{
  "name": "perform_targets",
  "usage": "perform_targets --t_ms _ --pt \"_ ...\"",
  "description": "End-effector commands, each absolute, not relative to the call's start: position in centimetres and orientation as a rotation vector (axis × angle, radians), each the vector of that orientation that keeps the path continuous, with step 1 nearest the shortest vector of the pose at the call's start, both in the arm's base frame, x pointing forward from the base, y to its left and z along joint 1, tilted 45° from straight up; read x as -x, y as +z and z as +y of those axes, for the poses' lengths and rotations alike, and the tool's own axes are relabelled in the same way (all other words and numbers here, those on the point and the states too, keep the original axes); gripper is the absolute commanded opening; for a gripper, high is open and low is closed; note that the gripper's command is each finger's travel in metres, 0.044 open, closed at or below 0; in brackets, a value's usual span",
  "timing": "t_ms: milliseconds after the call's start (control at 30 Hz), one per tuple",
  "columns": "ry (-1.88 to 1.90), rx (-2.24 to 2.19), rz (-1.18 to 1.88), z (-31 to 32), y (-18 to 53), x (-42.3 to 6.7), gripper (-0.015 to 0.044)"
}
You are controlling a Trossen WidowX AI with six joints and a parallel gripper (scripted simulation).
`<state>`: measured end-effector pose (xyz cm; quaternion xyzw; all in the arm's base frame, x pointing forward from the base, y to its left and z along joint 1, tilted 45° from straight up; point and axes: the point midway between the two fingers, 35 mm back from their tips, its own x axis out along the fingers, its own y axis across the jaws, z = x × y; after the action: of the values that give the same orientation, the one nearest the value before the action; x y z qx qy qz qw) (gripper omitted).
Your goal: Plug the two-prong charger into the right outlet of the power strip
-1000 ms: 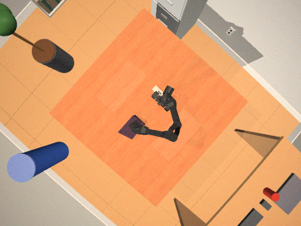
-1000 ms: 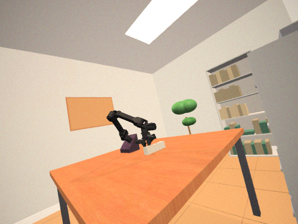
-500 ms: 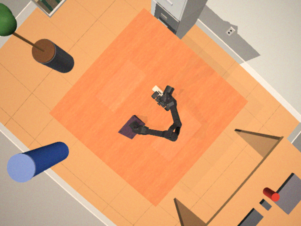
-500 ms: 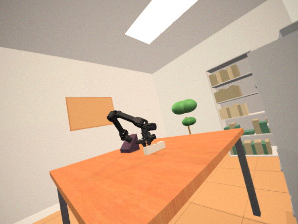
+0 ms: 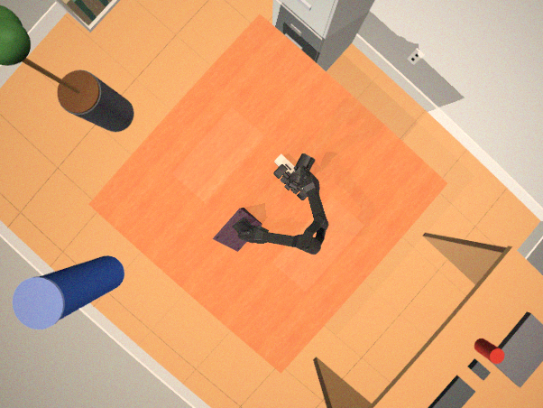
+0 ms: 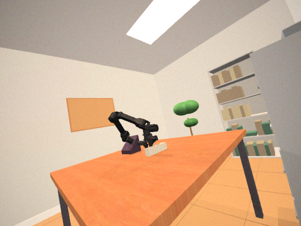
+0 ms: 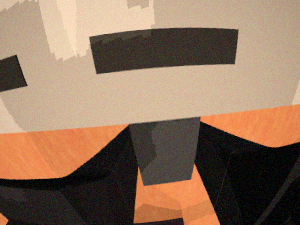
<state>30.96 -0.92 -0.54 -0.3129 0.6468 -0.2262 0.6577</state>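
Observation:
The beige power strip (image 7: pixel 199 95) (image 5: pixel 282 159) (image 6: pixel 157 149) lies on the orange table (image 5: pixel 225 135) (image 6: pixel 150 180). In the wrist view it fills the upper half, with one long dark outlet slot (image 7: pixel 165 48) at the middle and part of another slot (image 7: pixel 11 72) at the left edge. My gripper (image 7: pixel 159 125) (image 5: pixel 289 173) (image 6: pixel 150 143) is shut on the grey two-prong charger (image 7: pixel 166 141) and stands right at the strip. The charger's front end meets the strip's near edge, below the middle slot. The prongs are hidden.
The arm's purple base block (image 5: pixel 230 235) (image 6: pixel 130 149) sits on the table just behind the strip. Off the table stand a potted plant (image 5: pixel 92 99), a blue cylinder (image 5: pixel 68 293), a grey cabinet (image 5: pixel 320 23) and a bookshelf (image 6: pixel 242 105).

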Motion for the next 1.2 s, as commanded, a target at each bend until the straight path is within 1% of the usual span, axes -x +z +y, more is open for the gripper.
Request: perform_targets --t_ms 0,1167 --pt "-0.513 0.693 1.432 -0.64 -0.31 -32.18 0.0" --pt "-0.513 0.692 1.431 -0.32 -0.01 -32.9 0.0"
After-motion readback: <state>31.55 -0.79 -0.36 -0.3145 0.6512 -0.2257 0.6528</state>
